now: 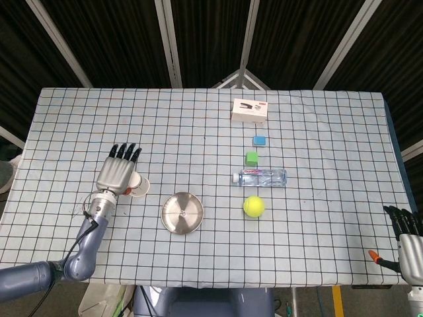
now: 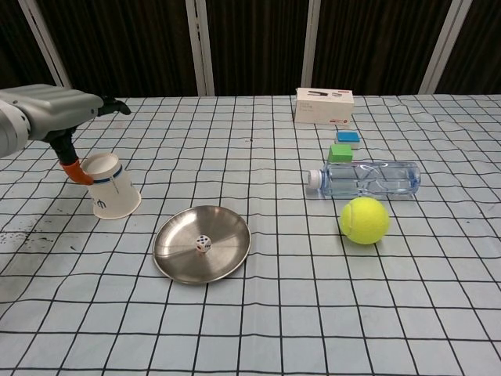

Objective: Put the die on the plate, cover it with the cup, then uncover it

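In the chest view the metal plate point(image 2: 202, 244) sits low and left of centre on the checked surface point(image 2: 313, 313), and the white die point(image 2: 203, 244) lies inside it, near the middle, uncovered. Up and to the left of the plate, apart from it, the paper cup point(image 2: 112, 186) stands open end down and tilted a little; what is in it cannot be seen. The left hand point(image 2: 47, 113) enters from the left edge of the frame above the cup, back up, its dark fingers point(image 2: 109, 104) stretched toward the right and held apart from the cup wall. An orange-tipped thumb points down beside the cup's top; whether it touches the top is unclear. The hand holds nothing.

To the right of the plate lies a yellow tennis ball point(image 2: 364, 220), and just behind it a clear water bottle point(image 2: 364, 179) on its side. Farther back come a green block point(image 2: 340, 153), a blue block point(image 2: 347, 139) and a white box point(image 2: 324, 106).

In the head view the right hand point(image 1: 408, 239) rests at the lower right corner, off the surface edge, dark fingers pointing up; how far they are spread cannot be told
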Controlling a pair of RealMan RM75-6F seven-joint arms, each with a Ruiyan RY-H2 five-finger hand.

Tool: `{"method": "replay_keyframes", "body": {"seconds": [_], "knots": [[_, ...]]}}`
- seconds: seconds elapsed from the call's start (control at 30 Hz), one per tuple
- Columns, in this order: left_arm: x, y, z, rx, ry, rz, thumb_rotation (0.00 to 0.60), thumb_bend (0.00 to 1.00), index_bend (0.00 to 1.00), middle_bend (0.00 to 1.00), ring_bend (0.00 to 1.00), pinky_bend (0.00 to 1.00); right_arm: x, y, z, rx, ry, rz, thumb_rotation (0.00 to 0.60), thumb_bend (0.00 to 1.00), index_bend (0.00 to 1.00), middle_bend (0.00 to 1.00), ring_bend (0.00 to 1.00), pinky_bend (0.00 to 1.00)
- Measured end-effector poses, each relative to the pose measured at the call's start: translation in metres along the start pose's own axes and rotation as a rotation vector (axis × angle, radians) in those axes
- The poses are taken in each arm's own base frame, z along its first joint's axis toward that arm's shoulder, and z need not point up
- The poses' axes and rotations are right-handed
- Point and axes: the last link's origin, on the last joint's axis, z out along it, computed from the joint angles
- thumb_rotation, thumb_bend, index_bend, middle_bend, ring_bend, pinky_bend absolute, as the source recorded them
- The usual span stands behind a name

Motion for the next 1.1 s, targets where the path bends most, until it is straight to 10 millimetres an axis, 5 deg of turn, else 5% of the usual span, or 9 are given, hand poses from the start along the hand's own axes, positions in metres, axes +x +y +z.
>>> {"method": "replay_keyframes", "body": {"seconds": [0.23, 1.1], "knots": [[0.001, 0.003, 0.007, -0.002, -0.031, 0.034, 0.600, 0.25, 0.18, 0.18, 0.09, 0.16, -0.002, 0.000, 0.001, -0.004, -0.006, -0.005, 0.600, 0.13, 0.12, 0.14, 0.10, 0.03], [-0.013, 0.018, 0.003, -0.047, -0.018, 0.079, 0.600, 0.31, 0.29, 0.30, 0.21, 0.19, -0.002, 0.000, 0.001, -0.003, -0.008, -0.001, 0.600, 0.13, 0.12, 0.14, 0.10, 0.03]]}}
